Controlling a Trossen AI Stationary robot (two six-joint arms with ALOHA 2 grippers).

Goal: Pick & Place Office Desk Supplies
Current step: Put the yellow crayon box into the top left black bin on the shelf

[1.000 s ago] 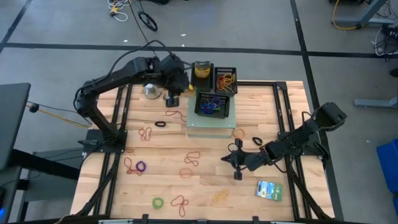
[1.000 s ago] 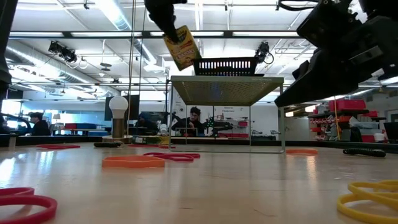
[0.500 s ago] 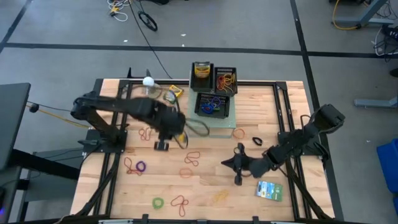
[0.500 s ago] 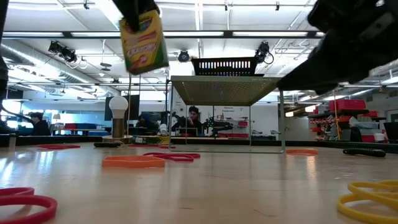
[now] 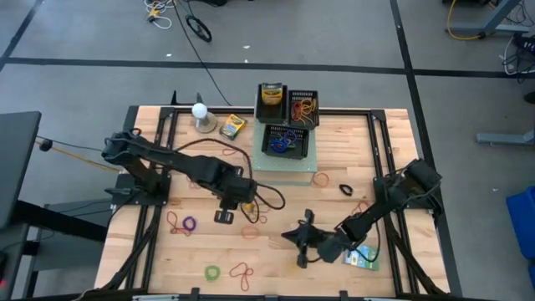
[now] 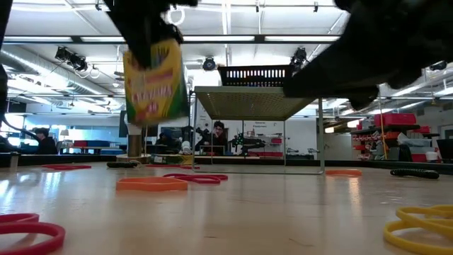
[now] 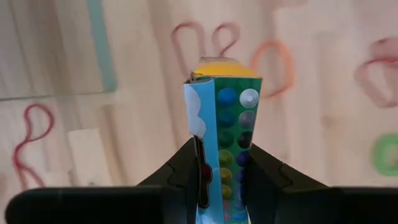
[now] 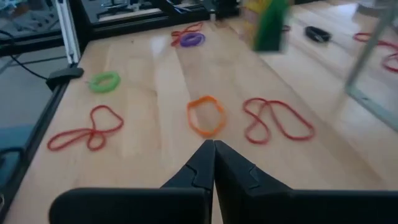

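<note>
One crayon box (image 7: 222,134), pinched between the left gripper (image 7: 221,171) fingers, held above the wooden table (image 5: 351,142) mid-left. A second crayon box (image 5: 231,126) lies near the white light bulb. Right gripper (image 8: 213,163): fingers pressed together, empty, over scattered rubber bands (image 8: 205,115).

One camera looks straight down on my whole tabletop (image 5: 351,159). Another sits at its surface, facing level into the room. My wrist cameras look close past each hand; left wrist and low views share the crayon box (image 7: 224,134) I hold.
</note>
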